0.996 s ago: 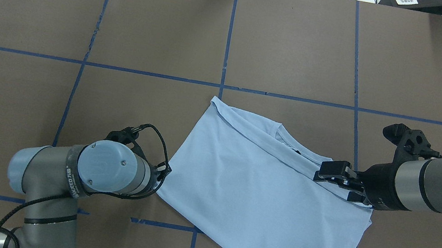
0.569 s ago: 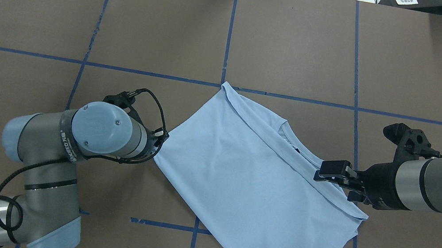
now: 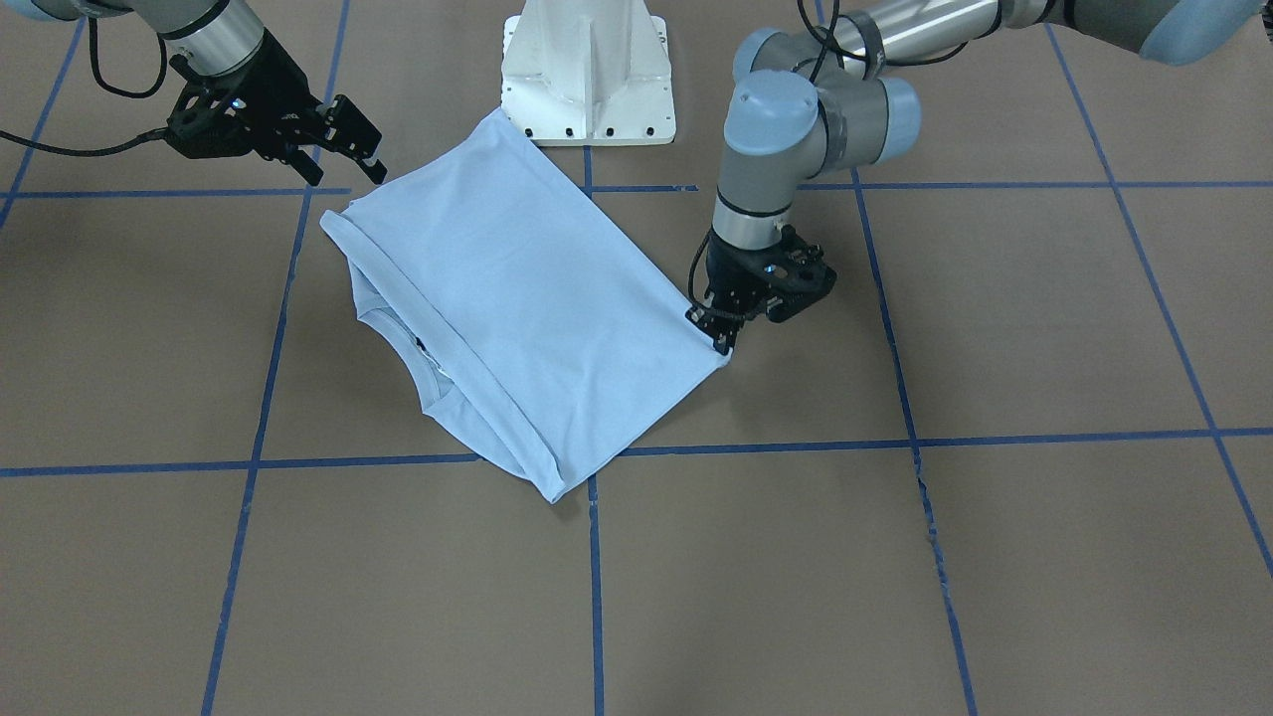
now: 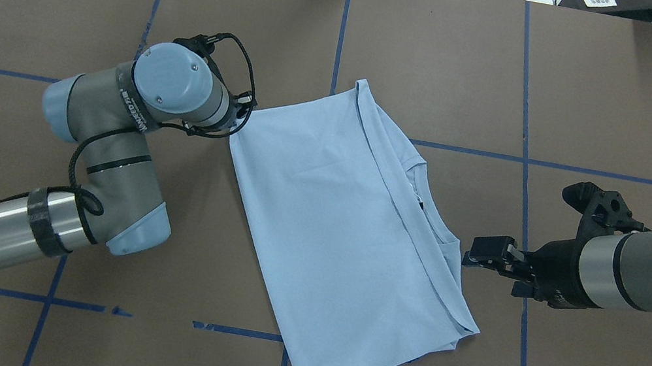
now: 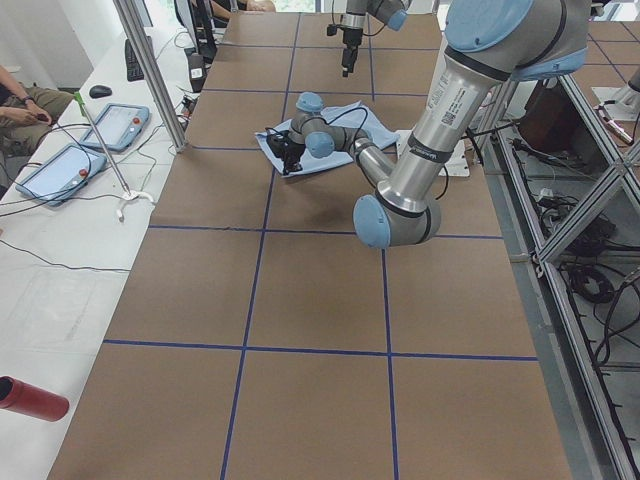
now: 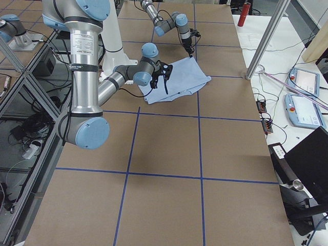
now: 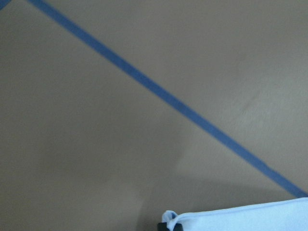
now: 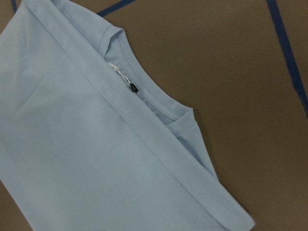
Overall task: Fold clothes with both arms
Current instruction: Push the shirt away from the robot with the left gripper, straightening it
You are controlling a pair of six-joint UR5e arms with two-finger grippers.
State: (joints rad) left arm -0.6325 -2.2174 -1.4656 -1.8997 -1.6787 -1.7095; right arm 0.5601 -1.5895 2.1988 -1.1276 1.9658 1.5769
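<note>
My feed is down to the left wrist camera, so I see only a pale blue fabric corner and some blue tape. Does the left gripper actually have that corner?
Observer: Yes. In the front-facing view the left gripper is closed on one corner of the T-shirt.
Operator: Where is the right gripper?
Observer: The right gripper is open and holds nothing. It sits just off the opposite edge of the shirt.
Operator: How does the shirt lie?
Observer: It is folded over on itself. The collar peeks out from under the fold on the side toward the right arm.
</note>
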